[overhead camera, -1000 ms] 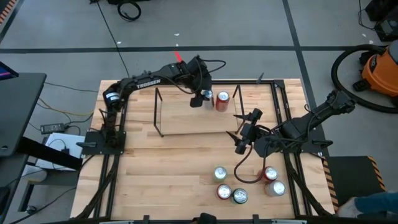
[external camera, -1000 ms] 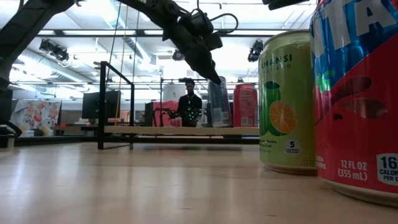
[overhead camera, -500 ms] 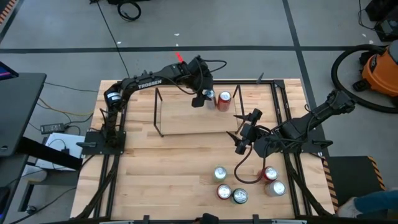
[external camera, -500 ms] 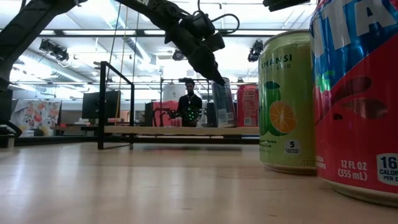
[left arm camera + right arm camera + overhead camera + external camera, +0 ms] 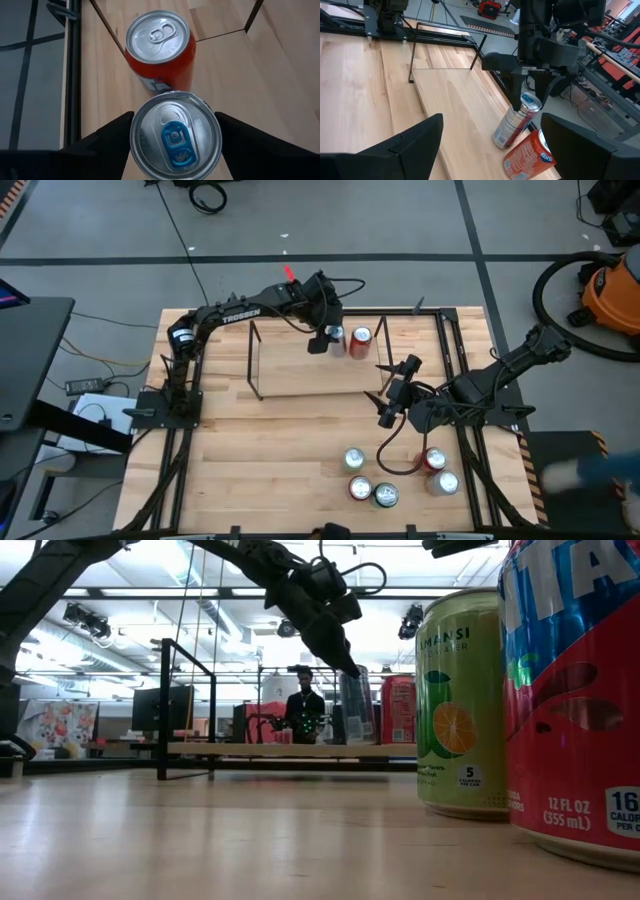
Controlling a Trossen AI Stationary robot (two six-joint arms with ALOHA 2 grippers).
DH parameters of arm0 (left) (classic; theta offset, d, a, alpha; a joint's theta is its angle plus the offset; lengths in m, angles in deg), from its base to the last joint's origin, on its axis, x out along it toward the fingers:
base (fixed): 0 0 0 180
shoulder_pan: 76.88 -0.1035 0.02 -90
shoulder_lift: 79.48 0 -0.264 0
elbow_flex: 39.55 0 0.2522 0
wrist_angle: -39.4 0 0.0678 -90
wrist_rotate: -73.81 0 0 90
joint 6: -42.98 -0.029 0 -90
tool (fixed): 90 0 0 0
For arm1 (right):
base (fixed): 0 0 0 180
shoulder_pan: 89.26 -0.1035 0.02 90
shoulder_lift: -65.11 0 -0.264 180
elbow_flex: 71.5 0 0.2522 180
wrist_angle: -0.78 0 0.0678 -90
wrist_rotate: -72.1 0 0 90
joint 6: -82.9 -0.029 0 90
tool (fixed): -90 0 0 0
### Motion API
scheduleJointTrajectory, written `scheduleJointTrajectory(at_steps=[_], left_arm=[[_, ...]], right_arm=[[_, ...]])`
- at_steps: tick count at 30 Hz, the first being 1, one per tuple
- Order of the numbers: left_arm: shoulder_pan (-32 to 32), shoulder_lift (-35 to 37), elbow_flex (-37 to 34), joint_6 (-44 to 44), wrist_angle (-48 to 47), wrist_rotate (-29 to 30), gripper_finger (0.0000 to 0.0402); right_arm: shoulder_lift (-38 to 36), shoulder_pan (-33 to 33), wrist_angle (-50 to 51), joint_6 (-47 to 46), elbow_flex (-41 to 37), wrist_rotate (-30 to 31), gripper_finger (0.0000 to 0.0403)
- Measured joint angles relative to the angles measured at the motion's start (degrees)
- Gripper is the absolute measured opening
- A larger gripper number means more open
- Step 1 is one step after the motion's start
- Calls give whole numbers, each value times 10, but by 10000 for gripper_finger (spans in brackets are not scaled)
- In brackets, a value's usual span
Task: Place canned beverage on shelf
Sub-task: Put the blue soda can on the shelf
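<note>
Silver can [image 5: 175, 136] now stands on the shelf [image 5: 300, 375] beside the red can [image 5: 161, 47]; my left jaws have just loosened around it, right jaws idle, open.

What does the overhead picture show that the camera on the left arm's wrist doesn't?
Only the high view shows the whole shelf, the waiting right gripper and five cans grouped on the table. Only the left wrist view shows the can tops close up: the silver can has a blue tab. Both show the left gripper around that can, beside the red can on the shelf.
</note>
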Motion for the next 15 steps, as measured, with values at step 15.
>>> scheduleJointTrajectory(at_steps=[15], left_arm=[[0,1,0,-4,0,15,293]], right_arm=[[0,0,0,0,0,-4,347]])
